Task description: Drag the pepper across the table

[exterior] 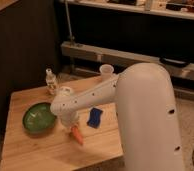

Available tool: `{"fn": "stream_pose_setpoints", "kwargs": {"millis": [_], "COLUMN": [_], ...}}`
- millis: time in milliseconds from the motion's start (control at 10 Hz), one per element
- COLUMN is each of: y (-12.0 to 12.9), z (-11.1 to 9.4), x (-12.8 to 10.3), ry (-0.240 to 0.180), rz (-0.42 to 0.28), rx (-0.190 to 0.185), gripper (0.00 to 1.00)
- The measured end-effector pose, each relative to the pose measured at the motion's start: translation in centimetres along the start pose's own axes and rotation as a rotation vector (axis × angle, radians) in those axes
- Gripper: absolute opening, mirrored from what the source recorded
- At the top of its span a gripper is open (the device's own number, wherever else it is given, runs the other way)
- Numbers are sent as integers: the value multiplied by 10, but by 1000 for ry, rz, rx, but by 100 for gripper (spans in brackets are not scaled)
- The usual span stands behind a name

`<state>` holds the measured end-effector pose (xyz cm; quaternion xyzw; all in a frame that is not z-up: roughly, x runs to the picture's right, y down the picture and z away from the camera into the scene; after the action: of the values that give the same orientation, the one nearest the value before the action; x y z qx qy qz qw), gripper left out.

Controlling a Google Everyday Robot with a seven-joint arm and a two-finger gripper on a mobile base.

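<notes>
The white arm [140, 100] reaches from the 4 o'clock corner toward the worktop [30, 150] centre, wrist bent downward. The pepper [77, 135] is mid-worktop, long axis running 11 to 5 o'clock. The pincer [71, 127] sits at its upper end; grip cannot be told.

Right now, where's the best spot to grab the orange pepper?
Probably its thick upper end, coming straight down from above. The pepper slants at mid-table, tapering toward the front edge, and the gripper is at that upper end, gripping or not, between the green bowl and blue sponge.
</notes>
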<state>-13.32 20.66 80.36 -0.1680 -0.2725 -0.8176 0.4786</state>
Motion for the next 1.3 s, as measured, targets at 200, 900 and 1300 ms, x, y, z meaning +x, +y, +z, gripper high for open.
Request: {"fn": "stream_pose_setpoints", "kwargs": {"millis": [200,900,1300], "y": [-5,-24,-34], "z": [-1,1,13], "x": [-7,-17,-19], "ry": [7,5,-26], "rz": [-11,-64,-91], "rx": [7,-2,-25], "gripper": [27,27,27]}}
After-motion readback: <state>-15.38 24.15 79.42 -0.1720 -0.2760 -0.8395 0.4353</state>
